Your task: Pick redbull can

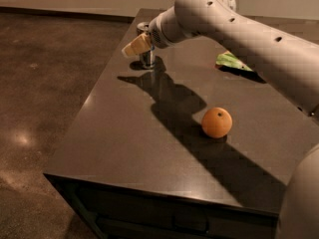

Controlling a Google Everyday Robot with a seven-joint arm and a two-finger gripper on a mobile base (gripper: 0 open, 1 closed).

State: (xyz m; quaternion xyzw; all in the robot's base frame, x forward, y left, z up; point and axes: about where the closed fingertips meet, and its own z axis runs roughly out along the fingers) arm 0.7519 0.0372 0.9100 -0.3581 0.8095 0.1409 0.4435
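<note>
The redbull can (146,59) stands upright near the far left corner of the dark table (129,133). Only its silver top and lower body show. My gripper (135,47) is at the can's level, right against its upper part and partly covering it. The can's base still rests on the table. The grey arm reaches in from the right across the table.
An orange (217,122) sits in the middle right of the table. A green bag (231,60) lies at the back right, partly behind the arm. The table's left edge drops to a brown floor (45,83).
</note>
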